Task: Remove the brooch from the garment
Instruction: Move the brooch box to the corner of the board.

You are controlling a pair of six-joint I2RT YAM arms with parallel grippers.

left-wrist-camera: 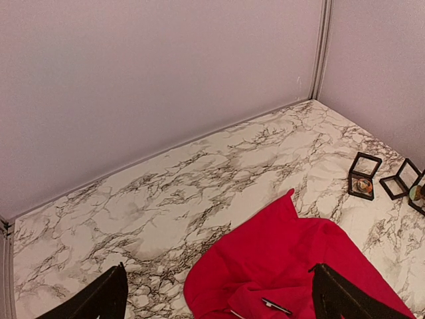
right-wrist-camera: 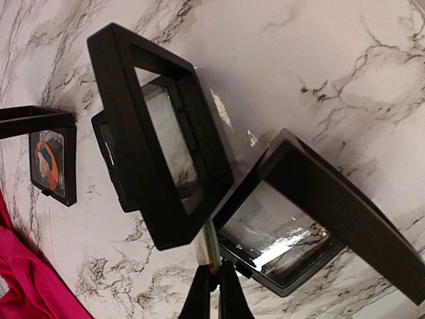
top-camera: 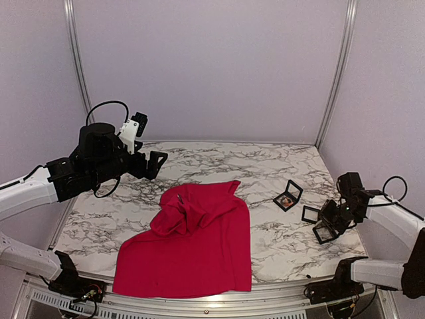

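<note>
The left hand is wide open, raised above the bench just beyond the far edge of the garment. The right hand is closed, its tips at the rim of an open display case, well apart from the cloth. A thin pale sliver shows just above those tips, and we cannot tell what it is. The brooch, as we judge it, is the slim dark-and-silver piece in the bunched folds near the collar, though it is too small to be sure. Risks, in our judgement: pulling a pin without pressing the cloth down would lift and tent the knit, snagging or tearing it, and a closed hand shifting beside the light hinged case could tip it or knock the neighbouring case. The garment is soft, matte, bright red, ridged at the top and flat below. The cases are square, black, hard-edged frames with glossy clear film. The bench is smooth, with a veined marble pattern
</note>
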